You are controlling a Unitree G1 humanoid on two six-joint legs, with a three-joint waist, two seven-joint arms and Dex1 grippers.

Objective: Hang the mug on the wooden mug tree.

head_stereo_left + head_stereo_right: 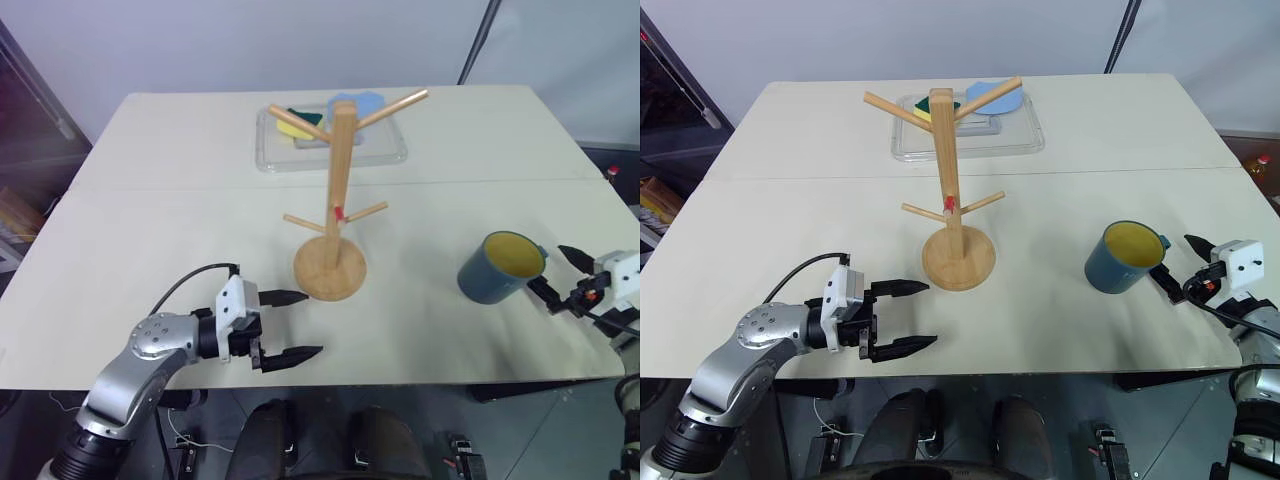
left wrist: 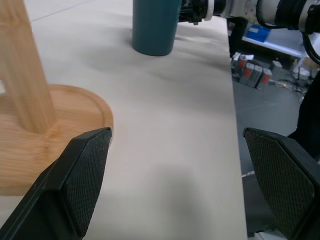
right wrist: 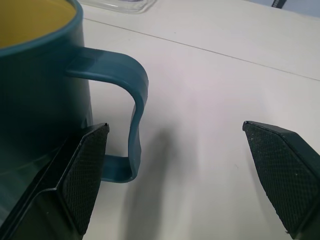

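Mug [image 1: 500, 267] near table's right edge [image 1: 600, 200], gaping right claw [image 1: 561, 281] beside its handle; left claw [image 1: 290, 326] likewise apart.

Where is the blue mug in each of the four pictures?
Left eye view: mug stands at the right, near the right gripper.
Right eye view: right of middle.
Left wrist view: its lower body at the top edge.
Right wrist view: at the left, handle between the open fingers.
Shared landmark: the wooden mug tree.
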